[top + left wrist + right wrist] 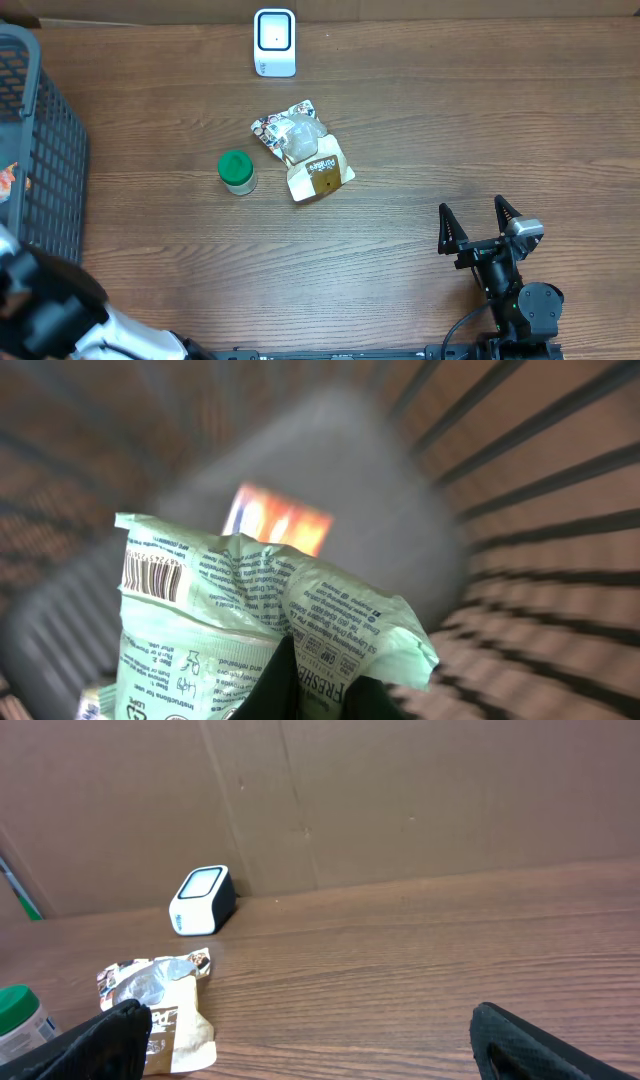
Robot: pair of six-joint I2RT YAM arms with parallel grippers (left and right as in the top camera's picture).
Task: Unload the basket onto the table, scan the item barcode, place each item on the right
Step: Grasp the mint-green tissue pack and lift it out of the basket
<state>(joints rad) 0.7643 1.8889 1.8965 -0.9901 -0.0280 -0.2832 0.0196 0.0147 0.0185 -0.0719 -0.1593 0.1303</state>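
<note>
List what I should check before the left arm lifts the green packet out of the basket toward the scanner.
1. Left gripper shut on the green packet: ok.
2. Barcode showing, not covered: ok.
3. Packet clear of the basket: not ok, it is inside the wire walls.
4. Scanner with nothing on top of it: ok.
5. Right gripper open and away from the path: ok.
6. Grip firm enough for lifting: cannot tell.
</note>
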